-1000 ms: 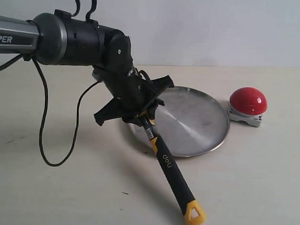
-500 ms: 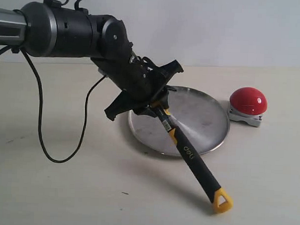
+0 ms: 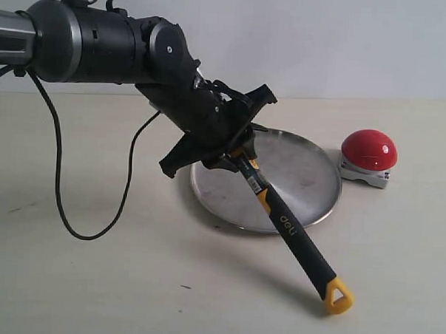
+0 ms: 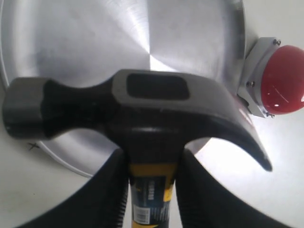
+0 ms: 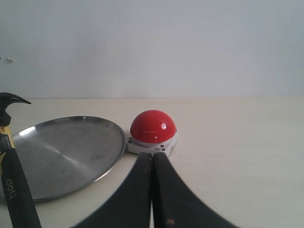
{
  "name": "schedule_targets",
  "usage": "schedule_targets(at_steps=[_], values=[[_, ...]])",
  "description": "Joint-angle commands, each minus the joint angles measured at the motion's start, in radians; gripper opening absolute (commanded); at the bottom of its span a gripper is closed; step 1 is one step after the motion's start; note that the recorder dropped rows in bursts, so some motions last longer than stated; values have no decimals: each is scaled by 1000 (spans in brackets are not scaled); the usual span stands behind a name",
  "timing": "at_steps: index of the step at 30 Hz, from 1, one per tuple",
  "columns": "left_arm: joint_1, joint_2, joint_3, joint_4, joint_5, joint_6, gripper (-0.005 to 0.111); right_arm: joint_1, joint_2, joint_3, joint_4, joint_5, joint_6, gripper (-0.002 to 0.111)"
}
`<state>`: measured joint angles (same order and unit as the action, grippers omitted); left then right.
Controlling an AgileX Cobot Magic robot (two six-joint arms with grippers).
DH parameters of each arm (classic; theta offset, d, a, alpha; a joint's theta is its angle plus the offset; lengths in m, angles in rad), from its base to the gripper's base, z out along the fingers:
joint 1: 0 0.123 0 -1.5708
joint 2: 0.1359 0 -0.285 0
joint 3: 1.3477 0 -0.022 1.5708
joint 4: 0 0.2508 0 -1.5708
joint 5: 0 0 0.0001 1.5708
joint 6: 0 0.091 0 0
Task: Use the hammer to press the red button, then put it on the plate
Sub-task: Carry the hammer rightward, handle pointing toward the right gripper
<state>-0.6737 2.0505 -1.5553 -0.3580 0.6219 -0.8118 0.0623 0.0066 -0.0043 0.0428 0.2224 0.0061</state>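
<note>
Small claw hammer with dark metal head and black-and-yellow rubber handle (image 3: 287,223): clamped just under the head by the left gripper (image 3: 227,154), fingers closed against the handle. The head hangs over the round silver metal plate (image 3: 300,174), and the handle slants down past its front rim toward the pale tabletop (image 3: 129,281). Glossy red dome button on a grey-white square base (image 3: 369,151) sits just beside the plate's right rim; right gripper (image 5: 152,161) faces it, jaws pressed together on nothing.

Bright, even, diffuse lighting. Soft shadows on pale worktop (image 3: 129,281). Radial glare on round brushed silver metal plate (image 4: 133,38). Small highlights on glossy red dome button (image 5: 153,127).
</note>
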Motion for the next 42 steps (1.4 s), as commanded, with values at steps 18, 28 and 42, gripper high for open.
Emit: schedule_targets(at_steps=[18, 28, 42], values=[[-4, -18, -4, -43, -34, 23, 0, -5, -7, 4, -8, -11, -6, 0], [-4, -18, -4, -39, -34, 23, 0, -5, -7, 4, -8, -11, -6, 0], [-4, -18, -4, 6, -59, 286, 0, -5, -7, 4, -16, -6, -6, 0]])
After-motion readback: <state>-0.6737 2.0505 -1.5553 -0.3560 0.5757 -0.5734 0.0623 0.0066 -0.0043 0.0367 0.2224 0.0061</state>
